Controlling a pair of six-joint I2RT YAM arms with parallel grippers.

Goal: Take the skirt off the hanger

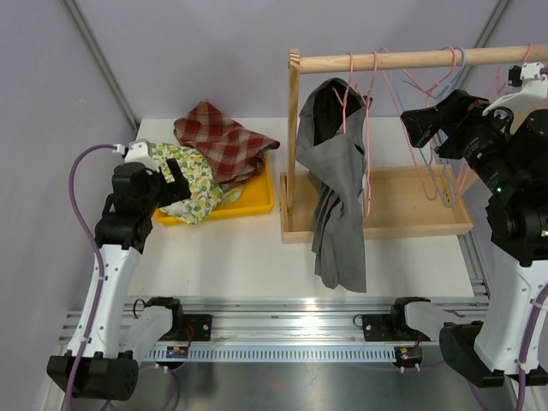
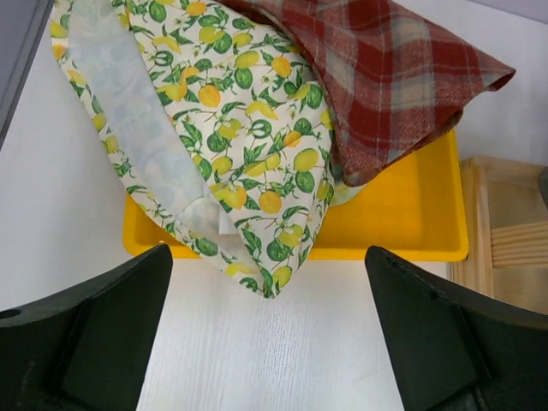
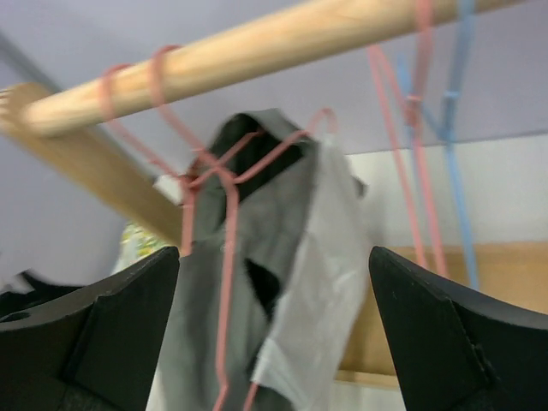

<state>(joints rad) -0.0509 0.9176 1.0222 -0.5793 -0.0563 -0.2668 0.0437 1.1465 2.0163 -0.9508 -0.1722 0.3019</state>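
1. My right gripper (image 1: 416, 128) hangs beside the rail with its fingers spread wide, holding nothing. My left gripper (image 1: 175, 175) is equally wide and empty above the yellow tray (image 1: 257, 204).
2. The wooden rack (image 1: 402, 224) stands right of the tray, and its rail (image 1: 411, 58) carries several wire hangers.
3. The grey skirt (image 1: 338, 197) droops twisted from a pink hanger (image 3: 228, 257) near the rail's left end, with its hem down near the table.
4. It looks soft, light and limp, so I judge it will sag and slip rather than hold its shape.
5. I would pinch the bunched fabric just below the wire, not the loose hem.
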